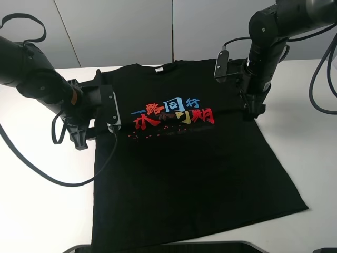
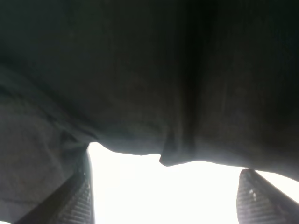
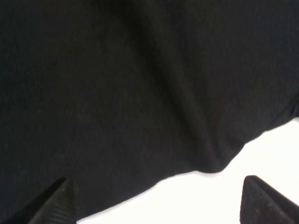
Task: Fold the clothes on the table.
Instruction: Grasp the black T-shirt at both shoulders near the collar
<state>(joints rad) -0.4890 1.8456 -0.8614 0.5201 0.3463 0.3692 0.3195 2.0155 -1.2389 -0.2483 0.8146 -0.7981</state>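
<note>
Holding the jaws of the left gripper point(image 2: 166, 186) wide apart, gripping nothing, with bare table point(image 1: 31, 211) between the fingers and the edge of the shirt point(image 1: 184, 174) just ahead. Holding the jaws of the right gripper point(image 3: 158, 186) equally wide, also gripping nothing, one finger over cloth, the other over table. Sitting low at the shirt's 9 o'clock and 2 o'clock sides. Lying flat mid-table, collar toward 12 o'clock, hem toward 6, coloured print point(image 1: 174, 113) across the chest facing up.

White table point(image 1: 31, 211) — black T-shirt point(image 1: 184, 174) lies seemingly flat on it.
</note>
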